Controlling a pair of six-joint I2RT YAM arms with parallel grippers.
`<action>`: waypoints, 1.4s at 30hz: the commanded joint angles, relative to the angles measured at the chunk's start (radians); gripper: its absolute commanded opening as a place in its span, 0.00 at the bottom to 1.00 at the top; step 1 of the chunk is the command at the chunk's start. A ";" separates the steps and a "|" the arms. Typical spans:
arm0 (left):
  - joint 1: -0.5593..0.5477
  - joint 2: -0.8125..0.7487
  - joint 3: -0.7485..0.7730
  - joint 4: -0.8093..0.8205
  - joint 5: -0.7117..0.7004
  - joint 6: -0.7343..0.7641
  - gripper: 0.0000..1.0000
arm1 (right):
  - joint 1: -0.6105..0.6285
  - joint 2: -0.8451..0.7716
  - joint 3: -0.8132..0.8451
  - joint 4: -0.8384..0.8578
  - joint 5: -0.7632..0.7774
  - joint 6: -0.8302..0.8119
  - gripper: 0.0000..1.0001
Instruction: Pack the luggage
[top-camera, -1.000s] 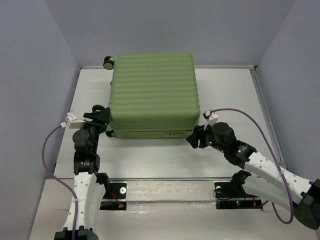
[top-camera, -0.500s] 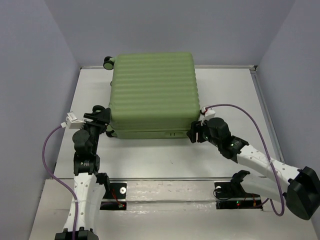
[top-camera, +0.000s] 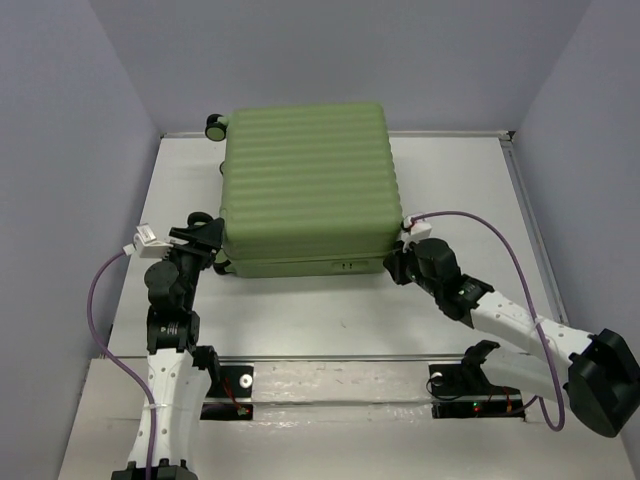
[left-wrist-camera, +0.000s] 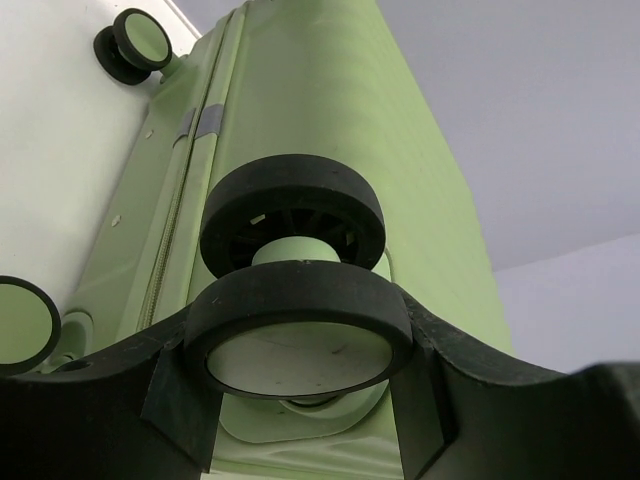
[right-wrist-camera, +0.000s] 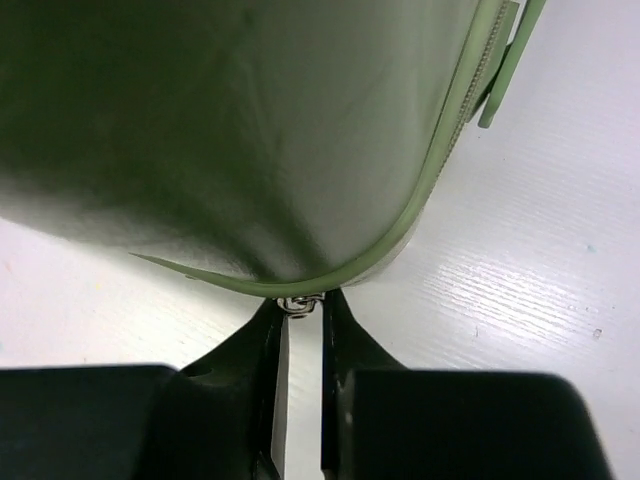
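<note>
Pinching luggage (right-wrist-camera: 250, 130) zipper pull (right-wrist-camera: 299, 303), right pincer (right-wrist-camera: 300, 316).

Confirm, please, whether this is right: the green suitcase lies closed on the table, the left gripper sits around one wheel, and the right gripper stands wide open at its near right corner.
Only the right gripper is wrong: the right wrist view shows it nearly shut, pinching a small metal zipper pull at that corner of the suitcase. The rest holds.

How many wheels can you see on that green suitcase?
3 twin wheels in the left wrist view: the gripped wheel in the left gripper, the near wheel low by the table, the far wheel at the suitcase's far corner. A fourth may be hidden.
</note>
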 joint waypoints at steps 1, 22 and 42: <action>-0.051 -0.015 0.014 -0.055 0.215 0.122 0.06 | -0.007 -0.020 -0.008 0.293 -0.044 0.015 0.07; -0.677 0.037 -0.027 0.073 -0.161 -0.064 0.06 | 0.544 0.467 0.373 0.375 0.196 0.061 0.07; -0.740 -0.158 0.085 -0.213 -0.161 -0.075 0.06 | 0.679 0.807 0.365 1.025 0.153 0.149 0.32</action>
